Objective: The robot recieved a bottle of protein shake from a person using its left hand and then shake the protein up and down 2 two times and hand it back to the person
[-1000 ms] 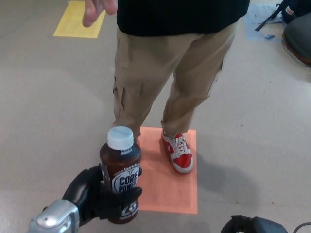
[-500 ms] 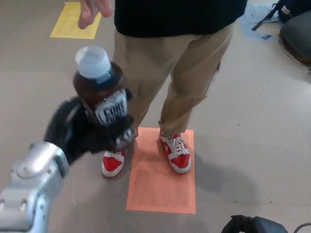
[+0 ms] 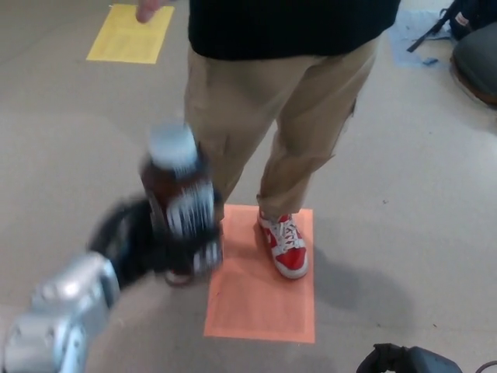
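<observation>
Left hand (image 3: 144, 247) at lower left, closed around bottle (image 3: 180, 203); bottle roughly upright, cap end up, blurred. Bottle in front of person's near leg. Person (image 3: 272, 116) stands at centre, facing robot. One shoe (image 3: 286, 245) on floor mat (image 3: 264, 303), at mat's far edge, right of bottle. Second floor mat (image 3: 130, 33) far behind, at upper left; person's hand (image 3: 149, 9) above it at top edge. Right hand (image 3: 408, 360) at bottom right edge, only partly in view. Bag (image 3: 474, 47) on floor at upper right.

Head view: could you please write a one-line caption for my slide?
Left hand grips a motion-blurred protein shake bottle before a person standing by an orange floor mat.
</observation>
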